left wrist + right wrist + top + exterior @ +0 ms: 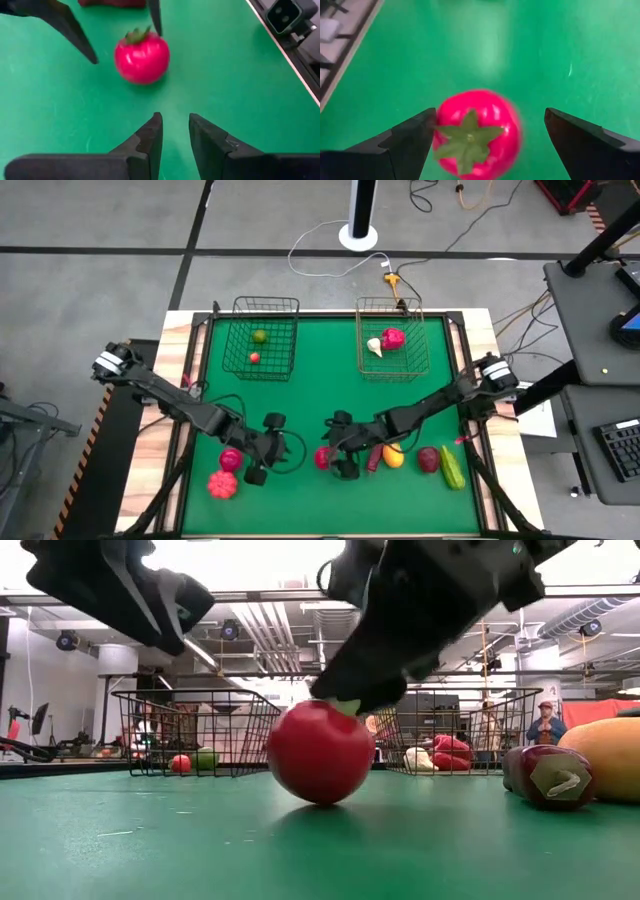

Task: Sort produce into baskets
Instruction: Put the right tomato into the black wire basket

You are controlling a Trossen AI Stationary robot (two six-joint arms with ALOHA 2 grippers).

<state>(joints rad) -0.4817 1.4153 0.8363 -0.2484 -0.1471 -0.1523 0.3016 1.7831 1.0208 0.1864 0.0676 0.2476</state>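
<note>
A red toy tomato with a green calyx rests on the green table, near the front middle. My right gripper stands open over it, slanting down, one finger on each side of the tomato. My left gripper is shut and holds nothing. It hangs above the table to the tomato's left and points at the tomato. The black basket at the far left holds a green piece and a small red piece. The copper basket at the far right holds a white piece and a magenta piece. My right gripper has one finger close against the tomato's side, and the other finger stands well clear of it. Whether that near finger touches the tomato, I cannot tell. The tomato sits upright on the table.
A magenta piece and a pink-red one lie at the front left. A purple, an orange-yellow, a dark red and a green piece lie at the front right. People stand beyond the table.
</note>
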